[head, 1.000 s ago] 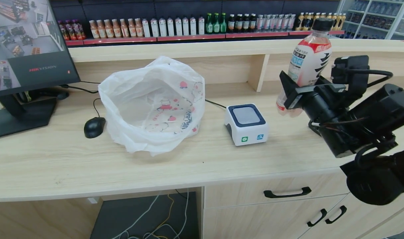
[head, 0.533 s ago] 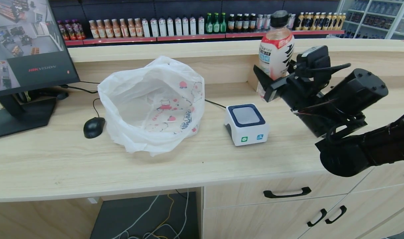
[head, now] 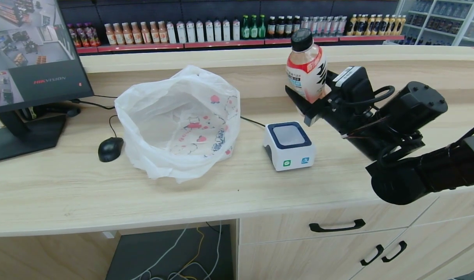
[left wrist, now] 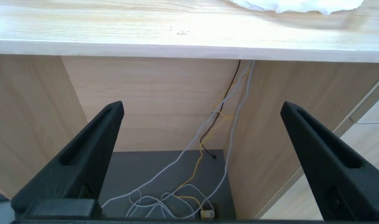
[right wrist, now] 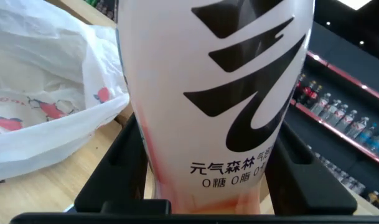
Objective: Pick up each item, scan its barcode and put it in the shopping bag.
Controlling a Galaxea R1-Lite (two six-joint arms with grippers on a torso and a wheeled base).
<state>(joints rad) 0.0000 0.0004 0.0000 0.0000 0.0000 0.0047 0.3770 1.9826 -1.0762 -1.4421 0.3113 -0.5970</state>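
Note:
A drink bottle (head: 306,72) with a black cap, pale pink liquid and a white-and-red label stands upright in my right gripper (head: 309,104), which is shut on its lower body. It hangs above the counter, just behind and to the right of the white barcode scanner (head: 288,145). Close up, the bottle (right wrist: 214,93) sits between the black fingers (right wrist: 111,168). The white shopping bag (head: 180,120) stands open left of the scanner. My left gripper (left wrist: 201,155) is open, below the counter edge, facing the cables in the kneehole.
A black mouse (head: 110,149) lies left of the bag, and a monitor (head: 30,50) stands at the far left. A raised wooden ledge (head: 237,58) runs behind the counter, with shelves of bottles beyond. Drawers with black handles (head: 337,226) sit under the counter.
My right arm has carried the bottle leftward from the counter's right side, then lowered it slightly, so it now hangs close behind the scanner. Bag, scanner and mouse stayed put.

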